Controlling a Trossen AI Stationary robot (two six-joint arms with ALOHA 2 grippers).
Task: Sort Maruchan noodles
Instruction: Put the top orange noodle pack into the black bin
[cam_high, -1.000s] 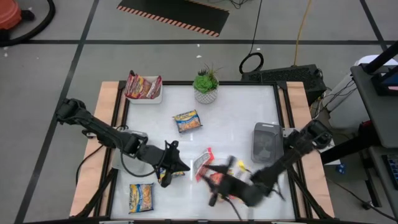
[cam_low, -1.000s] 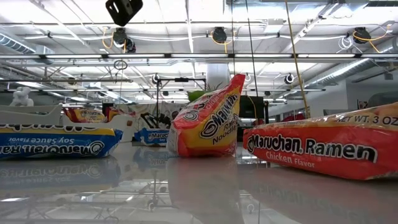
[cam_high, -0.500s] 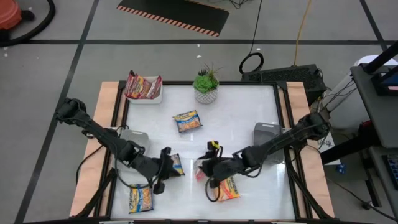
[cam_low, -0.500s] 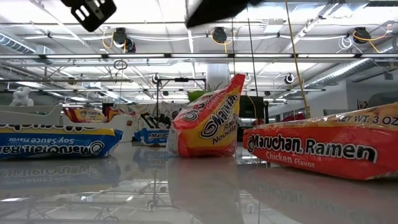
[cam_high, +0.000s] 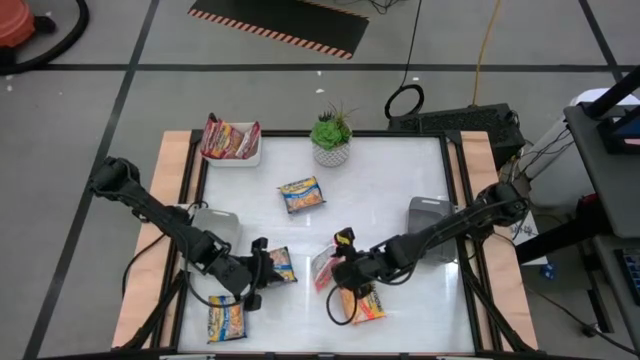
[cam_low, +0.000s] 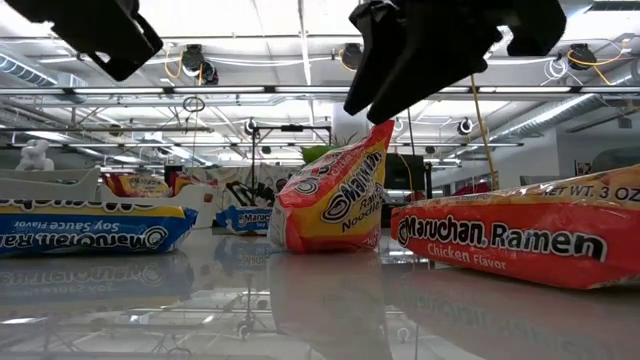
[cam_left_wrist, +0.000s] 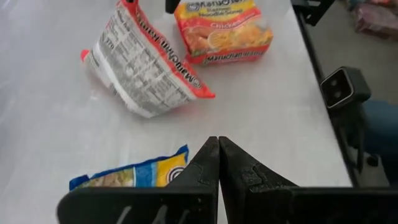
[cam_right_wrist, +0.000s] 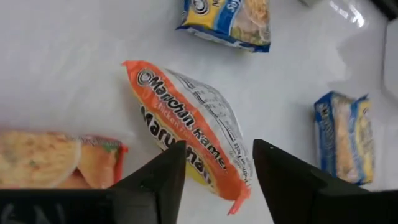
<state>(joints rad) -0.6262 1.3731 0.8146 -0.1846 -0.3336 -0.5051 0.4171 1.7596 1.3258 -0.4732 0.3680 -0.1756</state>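
1. I see a white tray (cam_high: 249, 156) at the table's 11 o'clock corner, and it already holds a few dark red crinkly noodle packets (cam_high: 228, 139). That pile looks sorted to me.

2. A grey tray (cam_high: 430, 226) sits at 3 o'clock and looks empty. Another grey tray (cam_high: 214, 221) at 9 o'clock is partly hidden by my left arm, so I cannot tell what is in it.

3. Five packets are loose on the white table (cam_high: 390, 170). A blue-and-yellow packet (cam_high: 300, 194) lies near the middle. Another blue-and-yellow packet (cam_high: 276, 265) lies at 7 o'clock, and a third blue-and-yellow packet (cam_high: 226, 319) lies in the 7 o'clock corner.

4. An orange-red packet standing on its edge (cam_high: 326, 267) is at 6 o'clock, with a flat orange-red chicken packet (cam_high: 366, 303) just beside it.

5. My right gripper (cam_right_wrist: 214, 163) hangs right over the standing packet, fingers spread wide, holding nothing.

6. My left gripper (cam_left_wrist: 218, 148) is by the 7 o'clock blue packet, fingers pressed together, holding nothing.

7. I think most of the sorting is left to do.
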